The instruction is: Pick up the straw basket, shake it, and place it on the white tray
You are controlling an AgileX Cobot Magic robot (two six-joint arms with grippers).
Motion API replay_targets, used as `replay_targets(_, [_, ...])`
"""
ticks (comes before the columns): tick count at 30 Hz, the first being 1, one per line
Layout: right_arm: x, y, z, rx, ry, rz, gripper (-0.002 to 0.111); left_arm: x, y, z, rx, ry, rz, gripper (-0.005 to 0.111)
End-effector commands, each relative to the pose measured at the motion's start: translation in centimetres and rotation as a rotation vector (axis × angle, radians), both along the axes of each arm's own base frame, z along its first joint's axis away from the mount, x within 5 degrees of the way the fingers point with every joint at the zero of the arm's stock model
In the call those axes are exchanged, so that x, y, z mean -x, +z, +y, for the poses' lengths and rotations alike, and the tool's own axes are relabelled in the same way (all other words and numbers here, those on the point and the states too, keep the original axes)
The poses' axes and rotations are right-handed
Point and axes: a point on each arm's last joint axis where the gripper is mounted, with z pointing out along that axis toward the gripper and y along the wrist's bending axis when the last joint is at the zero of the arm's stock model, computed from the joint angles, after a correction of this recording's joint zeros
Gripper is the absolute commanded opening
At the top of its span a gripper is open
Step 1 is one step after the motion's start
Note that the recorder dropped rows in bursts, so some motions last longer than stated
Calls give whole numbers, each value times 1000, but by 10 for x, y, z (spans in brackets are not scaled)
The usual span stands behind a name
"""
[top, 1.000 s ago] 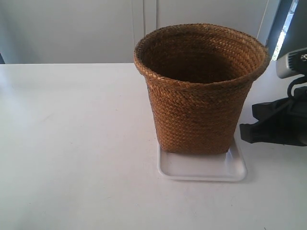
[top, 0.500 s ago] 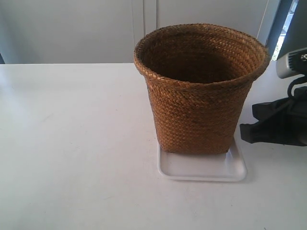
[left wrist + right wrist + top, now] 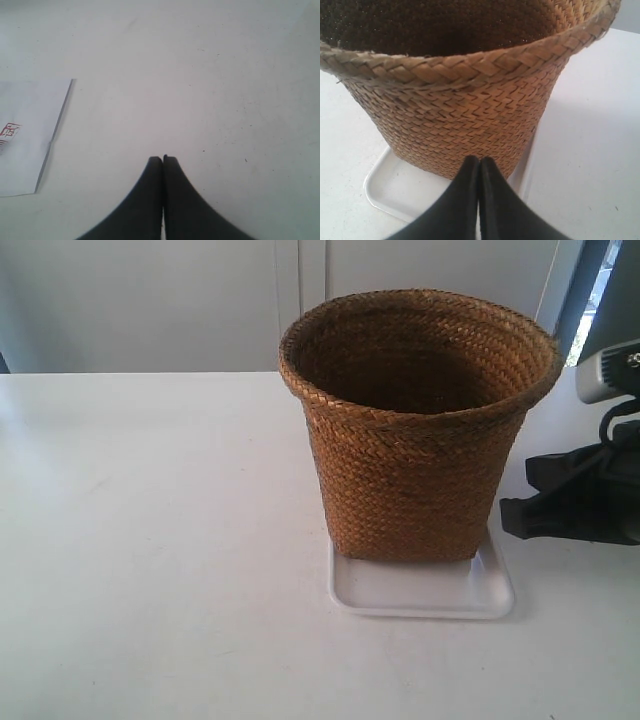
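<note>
Sitting upright on the white tray (image 3: 400,596), straw basket (image 3: 415,465).

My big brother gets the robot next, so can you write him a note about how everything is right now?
Left gripper: fingers shut, holding nothing, over the bare table beside a sheet of paper.
Right gripper: fingers shut, holding nothing, pointing at the straw basket.
The basket stands upright on the white tray.
Done: the basket is set on the tray.
Left: probably nothing; whether it was shaken cannot be told from here.
</note>
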Motion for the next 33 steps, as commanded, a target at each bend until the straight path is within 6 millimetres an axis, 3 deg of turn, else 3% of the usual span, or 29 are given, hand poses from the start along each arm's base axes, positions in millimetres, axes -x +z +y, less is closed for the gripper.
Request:
replay_targets(1, [1,0,0,5,2,-2,0,1,-2,0,-4,2,7,0])
replay_targets(13, [6,-4,-4,22,-15,41,0,1,-2,0,-4,2,7,0])
replay_targets(21, [68,-22,-38,32,-154,-110,0,1,-2,0,-4,2,7,0])
replay_targets(25, [108,-38,-46,18,-215,-279,0,1,-2,0,-4,2,7,0])
replay_targets(30, [132,-55,-49,-7,-277,-420,0,1,-2,0,-4,2,7,0])
replay_targets(33, [130,-70,-51,5,-309,-360,0,1,-2,0,-4,2,7,0])
